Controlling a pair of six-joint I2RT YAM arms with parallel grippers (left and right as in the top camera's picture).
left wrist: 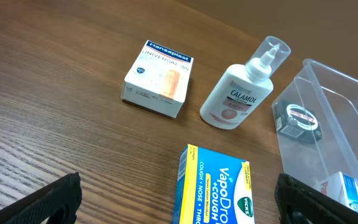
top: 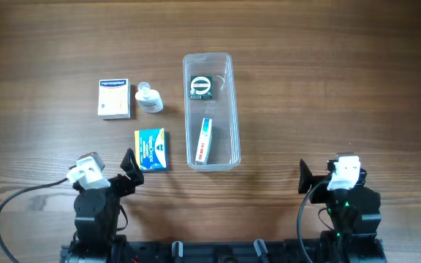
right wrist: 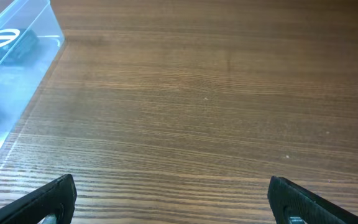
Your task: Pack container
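The container (top: pixel 210 109) is found at frame centre. The blue box (top: pixel 151 149), lower left of it, is best gripped squarely across its narrow width. Jaws of left gripper (top: pixel 129 172) and right gripper (top: pixel 307 177) are spread apart.

Right pincer (right wrist: pixel 173 196) gapes wide above the wooden table (right wrist: pixel 197 112); container (right wrist: pixel 23 68) at left edge

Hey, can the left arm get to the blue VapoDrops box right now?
Probably yes. The blue VapoDrops box lies flat just ahead of the open left pincer, with nothing between them; the Calamol bottle sits beyond it.
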